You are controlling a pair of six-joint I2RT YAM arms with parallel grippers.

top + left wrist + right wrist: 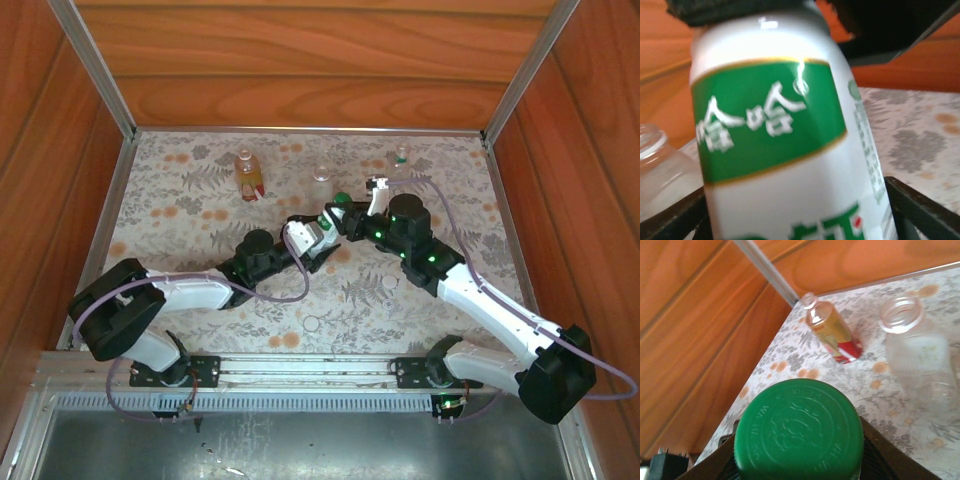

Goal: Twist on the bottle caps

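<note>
- White bottle point(775, 140), green label, sits between the fingers of the left end effector point(305, 240) above mid-desk point(200, 200). You can't tell from the left wrist view whether the fingers are clamped on the body or standing slightly off it.
- Green cap point(797, 432) is on the bottle's neck end. The right end effector point(345, 212) is closed on the cap, with a finger pressed to each side of its rim.
- Key relation: in the top view the bottle's long axis runs from the left end effector up and to the right, straight into the right end effector. The two reach the bottle from its sides, across that axis, body on the left and cap on the right.
- Judgement: the cap looks seated but not necessarily tight. Your next turn should come from the right end effector, turning the cap about the bottle's long axis. The left side must hold the body firm or the bottle will spin with the cap.
- Risk: any tilt between cap and neck will cross-thread.
- Amber bottle point(832, 332) and clear bottle point(912, 340) stand uncapped near the far edge, the amber one well apart from both arms, the clear one just behind the end effectors.
</note>
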